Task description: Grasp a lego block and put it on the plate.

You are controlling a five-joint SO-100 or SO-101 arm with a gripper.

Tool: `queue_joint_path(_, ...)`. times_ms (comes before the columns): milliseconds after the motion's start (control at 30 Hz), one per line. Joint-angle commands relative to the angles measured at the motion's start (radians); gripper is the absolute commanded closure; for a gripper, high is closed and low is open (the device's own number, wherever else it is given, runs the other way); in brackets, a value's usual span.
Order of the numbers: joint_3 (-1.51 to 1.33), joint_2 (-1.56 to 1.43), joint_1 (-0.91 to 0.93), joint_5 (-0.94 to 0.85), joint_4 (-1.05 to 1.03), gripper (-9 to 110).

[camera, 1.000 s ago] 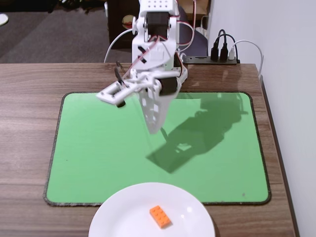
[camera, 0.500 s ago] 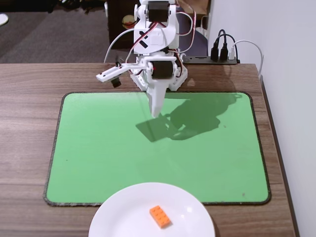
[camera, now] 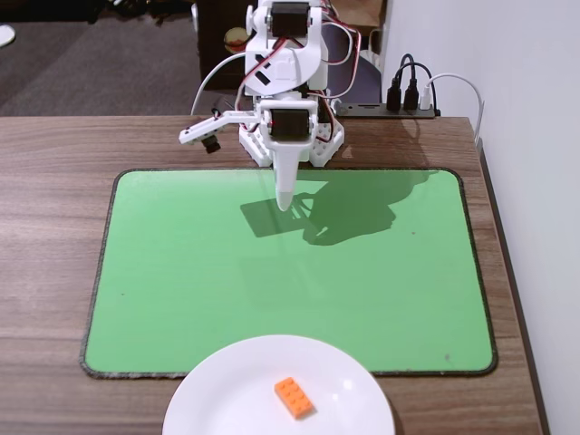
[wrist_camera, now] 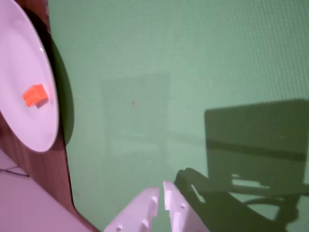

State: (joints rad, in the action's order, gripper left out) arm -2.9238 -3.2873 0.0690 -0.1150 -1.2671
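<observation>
Block (camera: pixel 294 397) lies on plate (camera: pixel 217 403) at table's near edge; jaws (camera: pixel 285 201) closed, empty, well apart near far edge over mat (camera: pixel 181 263).

Glossy plate (camera: pixel 227 390), matt mat (camera: pixel 181 272), wood-grain table (camera: pixel 54 145).
</observation>
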Motion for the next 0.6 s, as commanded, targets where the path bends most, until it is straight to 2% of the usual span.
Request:
queue_joint_path(0,0.003,-0.003,-0.008,0.021,-0.002,101)
queue_joint_path(567,0.003,-0.003,-0.017,0.074,-0.002,101)
